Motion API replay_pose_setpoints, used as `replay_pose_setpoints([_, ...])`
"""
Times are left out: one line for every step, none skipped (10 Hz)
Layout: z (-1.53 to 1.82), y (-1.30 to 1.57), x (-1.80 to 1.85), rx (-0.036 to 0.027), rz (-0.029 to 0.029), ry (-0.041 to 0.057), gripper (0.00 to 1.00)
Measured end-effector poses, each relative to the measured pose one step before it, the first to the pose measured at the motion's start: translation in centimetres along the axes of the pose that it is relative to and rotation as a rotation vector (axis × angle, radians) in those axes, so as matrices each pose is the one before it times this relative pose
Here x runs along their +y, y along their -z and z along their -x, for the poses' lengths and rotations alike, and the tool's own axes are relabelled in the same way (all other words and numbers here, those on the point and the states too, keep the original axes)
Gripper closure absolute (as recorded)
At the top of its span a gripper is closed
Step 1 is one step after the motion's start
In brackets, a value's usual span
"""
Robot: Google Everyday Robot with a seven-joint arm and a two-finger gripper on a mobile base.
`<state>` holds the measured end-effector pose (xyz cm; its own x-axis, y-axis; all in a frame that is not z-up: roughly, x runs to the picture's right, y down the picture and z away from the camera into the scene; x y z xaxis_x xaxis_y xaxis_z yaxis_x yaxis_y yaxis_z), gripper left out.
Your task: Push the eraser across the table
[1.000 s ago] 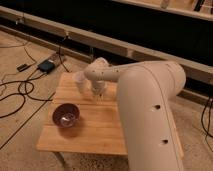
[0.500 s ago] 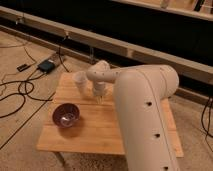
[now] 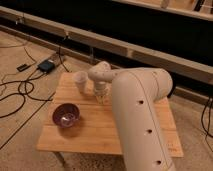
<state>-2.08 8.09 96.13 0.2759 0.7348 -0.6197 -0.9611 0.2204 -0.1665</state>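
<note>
Your arm's big white forearm (image 3: 140,120) covers much of the table (image 3: 95,137). Past the purple bowl (image 3: 66,116) and pale cup (image 3: 80,79), the gripper (image 3: 101,95) sits low on the planks, fingers shut, apparently holding something. You can't see the eraser, probably hidden behind the arm, so progress is unclear

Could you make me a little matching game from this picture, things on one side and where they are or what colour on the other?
Things:
1. bowl
2. cup
3. gripper
4. table

Descriptions:
A. light wooden planks
B. white, near the table's far edge
C. purple, at the table's near left
D. low over the table's middle, beside the cup, under the big white arm

Pairs: 1-C, 2-B, 3-D, 4-A
</note>
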Motion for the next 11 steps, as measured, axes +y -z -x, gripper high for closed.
replay_pose_setpoints([0.929, -0.148, -0.181, -0.00832, 0.00163, 0.00153, 0.9])
replay_pose_setpoints([0.751, -0.096, -0.22, -0.00678, -0.00068, 0.00139, 0.9])
replay_pose_setpoints([0.727, -0.113, -0.232, -0.0059, -0.00065, 0.00101, 0.9])
replay_pose_setpoints([0.694, -0.072, -0.193, -0.00597, -0.00031, 0.00096, 0.9])
replay_pose_setpoints([0.918, -0.222, -0.278, -0.00571, -0.00088, 0.00166, 0.9])
replay_pose_setpoints([0.456, -0.161, -0.174, -0.00172, -0.00039, 0.00131, 0.9])
replay_pose_setpoints([0.68, -0.125, -0.257, -0.00416, 0.00036, 0.00017, 0.9])
replay_pose_setpoints([0.675, -0.085, -0.149, -0.00473, 0.00102, 0.00052, 0.9])
replay_pose_setpoints([0.546, -0.183, -0.188, -0.00074, 0.00054, 0.0038, 0.9])
replay_pose_setpoints([0.697, -0.089, 0.123, -0.00361, 0.00086, 0.00754, 0.9])
replay_pose_setpoints([0.7, -0.053, 0.172, -0.00436, 0.0005, 0.0082, 0.9])
